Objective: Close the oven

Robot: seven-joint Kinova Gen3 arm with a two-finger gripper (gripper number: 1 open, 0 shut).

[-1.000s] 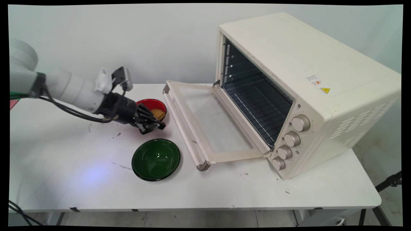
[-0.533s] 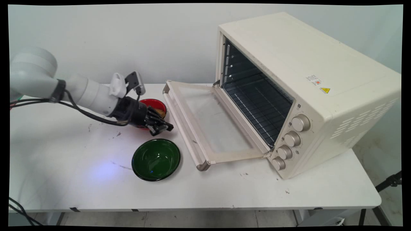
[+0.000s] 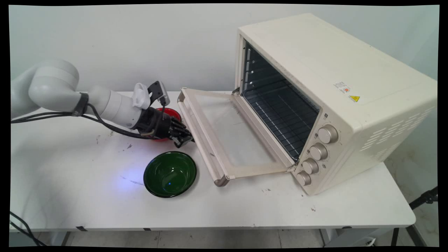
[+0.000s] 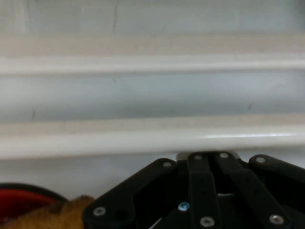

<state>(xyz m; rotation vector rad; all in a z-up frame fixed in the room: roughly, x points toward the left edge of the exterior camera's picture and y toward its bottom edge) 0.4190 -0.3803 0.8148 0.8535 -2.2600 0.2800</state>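
- The black two-finger gripper point(image 3: 183, 138) is held low, just beside the cream handle bar point(image 3: 199, 136) of the open oven door point(image 3: 231, 136).
- In the hand view the fingers point(image 4: 205, 164) are seen drawn together, with nothing between them.
- The bar's long axis runs across the gripper's front.
- A red bowl point(image 3: 171, 113) lies behind it and a green bowl point(image 3: 170, 174) nearer on the white table point(image 3: 70, 196).

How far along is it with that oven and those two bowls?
Done: the oven has its door dropped fully open. In hand: the gripper, shut and holding nothing, is right at the door's handle. Left, if the bowls matter: the red bowl and the green bowl sit outside on the table.
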